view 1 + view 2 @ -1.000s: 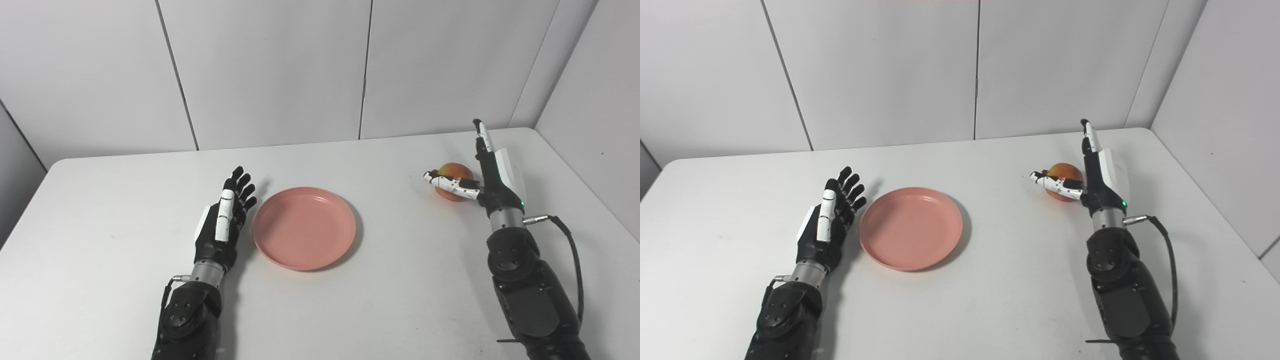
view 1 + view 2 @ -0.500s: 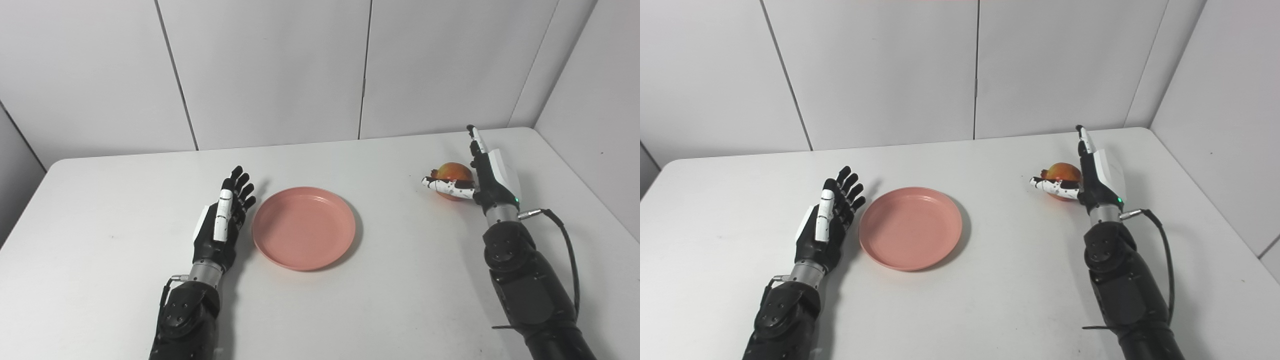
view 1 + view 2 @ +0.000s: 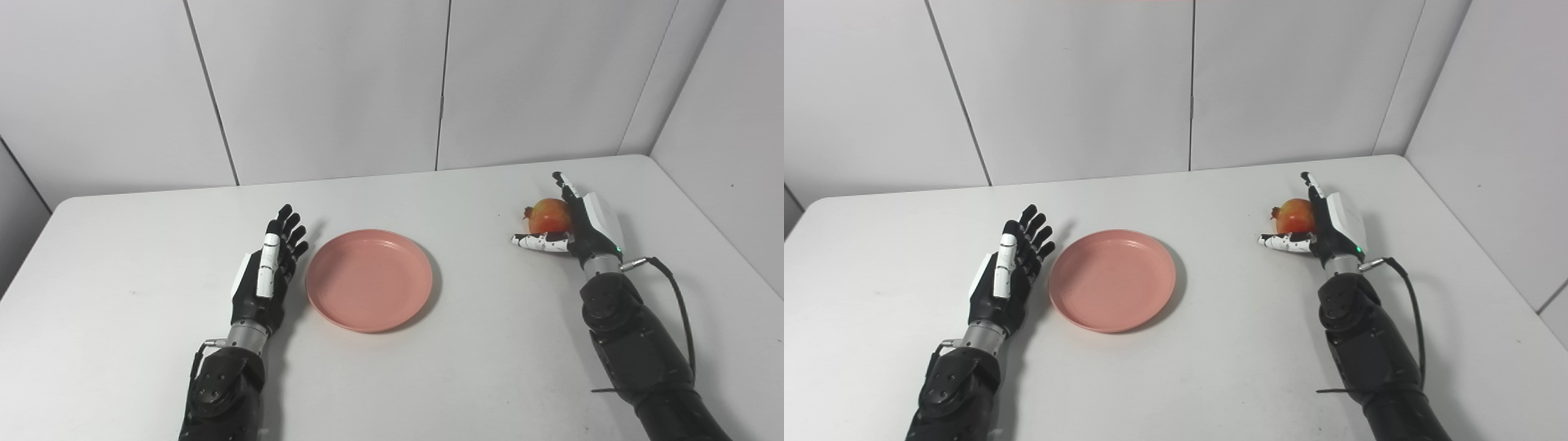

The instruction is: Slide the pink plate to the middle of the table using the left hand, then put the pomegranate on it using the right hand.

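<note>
The pink plate [image 3: 369,279] lies flat near the middle of the white table [image 3: 122,208]. My left hand [image 3: 267,275] rests just left of the plate, fingers straight and apart, holding nothing, a small gap from the rim. The red-orange pomegranate [image 3: 549,215] sits on the table at the right. My right hand [image 3: 582,223] is open beside it: the palm and fingers stand against its right side, and the thumb lies on the table in front of it. The fingers are not closed around the fruit.
The grey panelled wall stands behind the table's far edge. The table's right edge [image 3: 704,208] runs well to the right of my right arm. A black cable [image 3: 677,300] loops from my right wrist.
My right hand has come lower and nearer, its fingers tilting down alongside the pomegranate. My left hand and the plate have stayed put. The camera view has shifted slightly.
</note>
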Controlling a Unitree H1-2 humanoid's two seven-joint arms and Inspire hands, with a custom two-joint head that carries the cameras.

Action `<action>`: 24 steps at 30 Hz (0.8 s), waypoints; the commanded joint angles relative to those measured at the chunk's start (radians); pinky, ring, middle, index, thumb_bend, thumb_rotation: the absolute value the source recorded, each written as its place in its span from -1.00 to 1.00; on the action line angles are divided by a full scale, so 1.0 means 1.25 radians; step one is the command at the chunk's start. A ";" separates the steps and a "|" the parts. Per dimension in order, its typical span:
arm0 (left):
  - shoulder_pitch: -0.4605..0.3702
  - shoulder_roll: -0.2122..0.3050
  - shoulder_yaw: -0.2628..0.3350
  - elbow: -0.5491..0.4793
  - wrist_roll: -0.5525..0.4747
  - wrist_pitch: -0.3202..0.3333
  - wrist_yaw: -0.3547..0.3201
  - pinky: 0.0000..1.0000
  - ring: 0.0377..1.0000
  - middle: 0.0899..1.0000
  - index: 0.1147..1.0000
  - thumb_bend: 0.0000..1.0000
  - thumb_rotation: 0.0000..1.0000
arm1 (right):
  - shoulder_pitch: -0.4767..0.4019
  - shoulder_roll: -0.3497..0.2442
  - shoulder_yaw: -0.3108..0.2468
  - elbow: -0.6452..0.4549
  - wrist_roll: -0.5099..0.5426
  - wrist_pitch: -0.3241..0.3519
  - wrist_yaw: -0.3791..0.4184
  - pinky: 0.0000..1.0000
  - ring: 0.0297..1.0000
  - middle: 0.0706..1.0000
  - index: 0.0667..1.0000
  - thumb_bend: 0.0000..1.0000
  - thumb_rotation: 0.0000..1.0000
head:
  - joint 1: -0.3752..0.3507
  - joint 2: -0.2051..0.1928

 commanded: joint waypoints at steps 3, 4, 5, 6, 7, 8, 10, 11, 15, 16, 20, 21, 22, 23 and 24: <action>-0.007 0.004 -0.002 -0.016 0.001 -0.018 -0.006 0.91 0.94 0.97 0.95 0.10 0.98 | -0.044 -0.021 -0.004 0.008 0.004 -0.001 -0.014 0.54 0.73 0.78 0.77 0.73 -0.82 | 0.001 0.001; -0.007 0.002 0.000 -0.017 -0.001 -0.015 -0.005 0.90 0.94 0.97 0.95 0.10 0.98 | -0.044 -0.021 -0.003 0.012 0.003 -0.003 -0.018 0.54 0.73 0.78 0.76 0.73 -0.82 | 0.002 0.001; -0.007 0.001 0.001 -0.017 -0.003 -0.013 -0.005 0.90 0.94 0.97 0.95 0.10 0.96 | -0.044 -0.021 -0.002 0.015 0.003 -0.004 -0.021 0.52 0.70 0.75 0.72 0.67 -0.86 | 0.002 0.001; -0.008 0.001 0.000 -0.015 -0.003 -0.014 -0.006 0.90 0.94 0.97 0.95 0.10 0.95 | -0.043 -0.021 0.000 0.016 -0.001 -0.005 -0.027 0.52 0.69 0.74 0.71 0.65 -0.87 | 0.003 0.001; -0.009 0.001 0.000 -0.014 -0.002 -0.016 -0.006 0.91 0.94 0.97 0.95 0.11 0.96 | -0.042 -0.021 0.001 0.018 -0.004 -0.011 -0.034 0.49 0.65 0.70 0.68 0.59 -0.91 | 0.003 0.001; -0.009 0.001 0.000 -0.013 -0.002 -0.017 -0.006 0.91 0.94 0.97 0.95 0.11 0.96 | -0.041 -0.021 0.002 0.022 -0.007 -0.018 -0.044 0.45 0.61 0.65 0.63 0.56 -0.96 | 0.004 0.002; -0.009 0.000 0.000 -0.015 -0.003 -0.014 -0.006 0.91 0.94 0.97 0.95 0.12 0.95 | -0.040 -0.020 0.002 0.026 -0.007 -0.025 -0.058 0.36 0.52 0.58 0.57 0.50 -0.99 | 0.006 0.003; -0.009 0.000 -0.001 -0.015 0.002 -0.015 -0.002 0.91 0.95 0.97 0.95 0.13 0.94 | -0.040 -0.018 0.000 0.028 -0.008 -0.030 -0.072 0.34 0.50 0.57 0.55 0.49 -1.00 | 0.007 0.003; -0.009 0.001 -0.006 -0.016 0.016 -0.015 0.005 0.91 0.94 0.97 0.96 0.16 0.98 | -0.039 -0.015 0.001 0.038 -0.013 -0.048 -0.119 -0.01 0.18 0.30 0.38 0.30 -1.00 | 0.008 0.005; -0.009 0.000 -0.006 -0.016 0.015 -0.015 0.006 0.90 0.94 0.97 0.96 0.16 0.98 | -0.039 -0.015 0.003 0.040 -0.016 -0.049 -0.131 -0.04 0.14 0.26 0.34 0.26 -1.00 | 0.008 0.004; -0.011 -0.002 -0.006 -0.012 0.014 -0.020 0.005 0.90 0.94 0.97 0.95 0.16 0.95 | -0.036 -0.019 0.010 0.035 -0.024 -0.044 -0.150 -0.29 -0.24 -0.08 0.09 0.02 -1.00 | 0.011 0.005; -0.011 -0.002 -0.006 -0.011 0.015 -0.020 0.006 0.90 0.94 0.97 0.95 0.16 0.96 | -0.036 -0.020 0.011 0.033 -0.024 -0.042 -0.151 -0.33 -0.27 -0.10 0.07 0.01 -1.00 | 0.011 0.005; -0.011 -0.003 -0.007 -0.013 0.018 -0.019 0.008 0.90 0.94 0.97 0.95 0.16 0.96 | -0.035 -0.021 0.012 0.032 -0.023 -0.042 -0.151 -0.33 -0.27 -0.10 0.06 0.01 -1.00 | 0.013 0.005; -0.011 -0.004 -0.007 -0.014 0.019 -0.017 0.010 0.90 0.94 0.96 0.94 0.17 0.96 | -0.035 -0.022 0.013 0.030 -0.022 -0.043 -0.152 -0.37 -0.29 -0.11 0.06 0.01 -1.00 | 0.013 0.005; -0.011 -0.005 -0.007 -0.014 0.023 -0.018 0.013 0.90 0.94 0.96 0.94 0.17 0.95 | -0.035 -0.022 0.013 0.030 -0.021 -0.045 -0.153 -0.36 -0.29 -0.12 0.06 0.01 -1.00 | 0.014 0.005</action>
